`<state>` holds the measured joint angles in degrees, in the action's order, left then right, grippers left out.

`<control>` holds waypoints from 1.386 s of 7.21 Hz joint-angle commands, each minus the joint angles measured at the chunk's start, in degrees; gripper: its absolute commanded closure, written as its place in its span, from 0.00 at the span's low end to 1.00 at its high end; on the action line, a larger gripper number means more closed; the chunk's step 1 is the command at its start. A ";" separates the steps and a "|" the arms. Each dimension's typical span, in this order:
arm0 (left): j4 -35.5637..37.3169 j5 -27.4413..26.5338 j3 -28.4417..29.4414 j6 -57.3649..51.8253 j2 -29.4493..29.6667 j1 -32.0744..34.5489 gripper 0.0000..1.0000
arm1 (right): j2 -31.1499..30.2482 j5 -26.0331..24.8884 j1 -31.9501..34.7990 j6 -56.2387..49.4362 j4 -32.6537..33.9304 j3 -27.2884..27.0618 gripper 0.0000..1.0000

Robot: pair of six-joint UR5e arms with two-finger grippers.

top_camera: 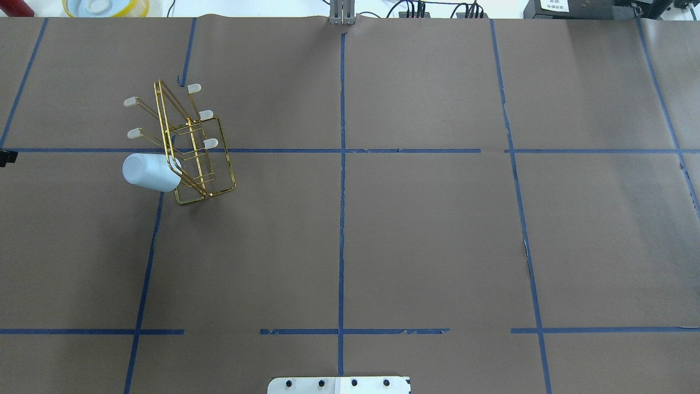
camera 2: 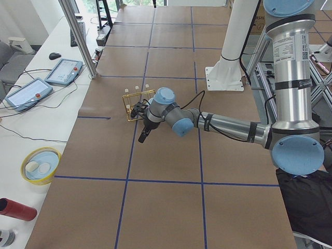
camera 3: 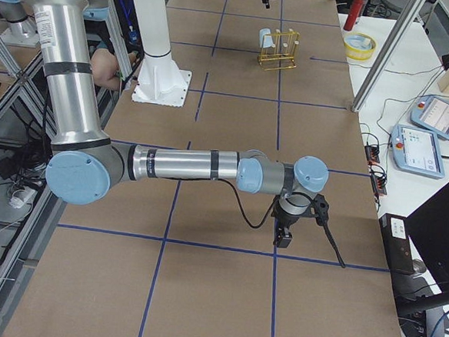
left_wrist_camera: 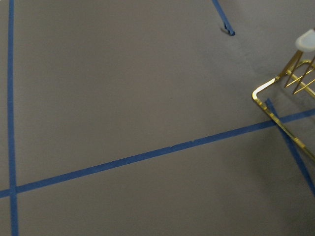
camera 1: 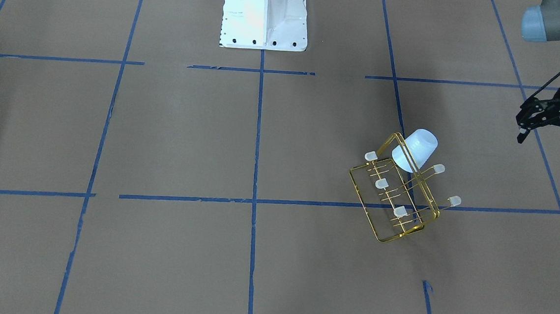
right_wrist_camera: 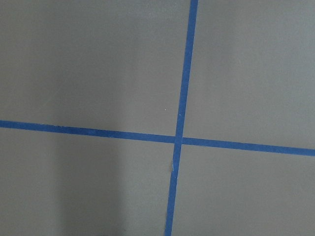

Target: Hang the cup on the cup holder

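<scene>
The pale blue cup (camera 1: 416,149) sits mouth-down and tilted over a prong at one end of the gold wire cup holder (camera 1: 395,199), which stands on the brown table. Both also show in the overhead view, the cup (top_camera: 149,172) at the near end of the holder (top_camera: 191,148). My left gripper (camera 1: 545,140) is open and empty, off to the side of the holder and well apart from the cup. The left wrist view shows only a corner of the holder (left_wrist_camera: 275,98). My right gripper (camera 3: 284,233) shows only in the exterior right view, far from the holder; it is open.
The white robot base (camera 1: 265,13) stands at the table's middle edge. A yellow bowl (top_camera: 105,6) and a red cylinder (camera 2: 15,209) lie beyond the table's far side. A metal post (camera 2: 78,36) and control tablets (camera 2: 26,93) are at that side.
</scene>
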<state>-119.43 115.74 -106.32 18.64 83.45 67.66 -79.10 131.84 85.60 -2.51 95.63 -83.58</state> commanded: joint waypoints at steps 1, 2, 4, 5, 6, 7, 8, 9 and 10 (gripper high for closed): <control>14.87 2.37 0.15 -16.91 3.20 8.86 0.00 | 0.00 0.00 0.00 -0.03 0.00 0.00 0.00; 18.49 3.34 1.72 -23.41 3.47 11.25 0.00 | 0.00 0.00 0.00 -0.03 0.00 0.00 0.00; 24.47 12.79 4.36 -26.72 3.56 15.64 0.00 | 0.00 0.00 0.00 -0.03 0.00 0.00 0.00; 26.85 15.02 5.85 -28.64 3.56 18.88 0.00 | 0.00 0.00 0.00 -0.03 0.00 0.00 0.00; 26.96 17.74 8.04 -28.75 3.48 21.44 0.00 | 0.00 0.00 0.00 -0.03 0.00 0.00 0.00; 27.05 19.16 10.06 -28.40 3.30 22.68 0.00 | 0.00 0.00 0.00 -0.03 0.00 0.00 0.00; 26.97 19.17 10.52 -27.97 3.21 23.83 0.00 | 0.00 0.00 0.00 -0.03 0.00 0.00 0.00; 26.96 20.83 11.22 -26.92 3.04 23.84 0.00 | 0.00 0.00 0.00 -0.03 0.00 0.00 0.00; 26.09 23.80 13.49 -26.73 2.95 23.84 0.00 | 0.00 0.00 0.00 -0.03 0.00 0.00 0.00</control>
<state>-92.67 136.61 -94.98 -8.63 86.54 91.26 -79.10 131.84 85.61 -2.55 95.62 -83.59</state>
